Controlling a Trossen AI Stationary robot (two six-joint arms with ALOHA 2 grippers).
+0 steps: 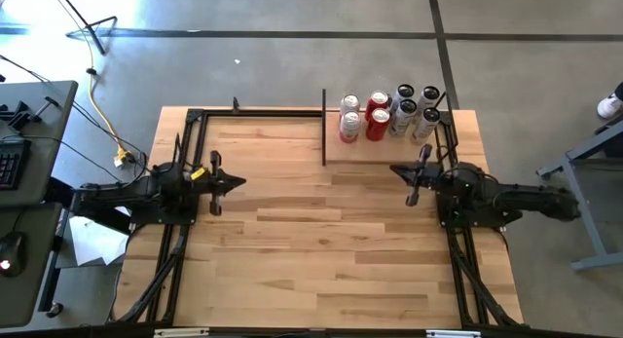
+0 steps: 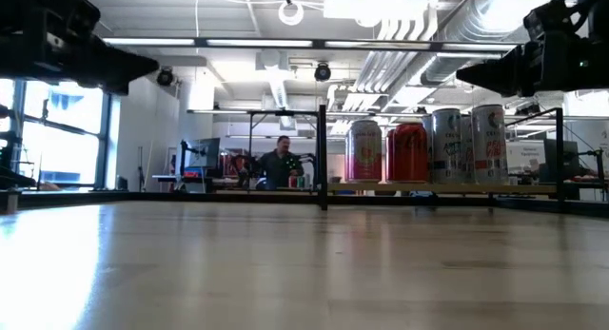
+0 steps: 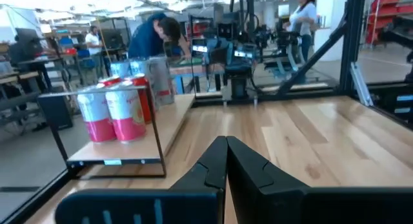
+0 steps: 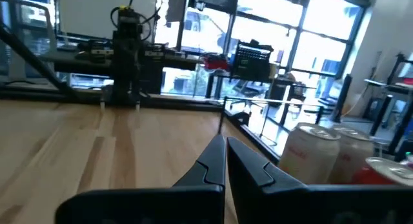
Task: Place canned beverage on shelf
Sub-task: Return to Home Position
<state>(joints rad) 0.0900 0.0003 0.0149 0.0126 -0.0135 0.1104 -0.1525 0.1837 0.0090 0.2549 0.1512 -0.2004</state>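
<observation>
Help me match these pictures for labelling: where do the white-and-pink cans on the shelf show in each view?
High view: white-and-pink cans, top centre, at the shelf's left end.
Low view: one visible, right of centre.
Left wrist view: both, the nearest cans on the shelf.
Right wrist view: both, at the row's end.
Shared landmark: the red cans beside them.
Left gripper and right gripper wait shut.

Black left arm (image 1: 136, 190) (tapered claw (image 3: 226, 141))

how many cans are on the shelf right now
8 cans, all on the shelf, in four pairs: pink-white nearest the black plate, then red, then two white pairs. None seem hidden.
</observation>
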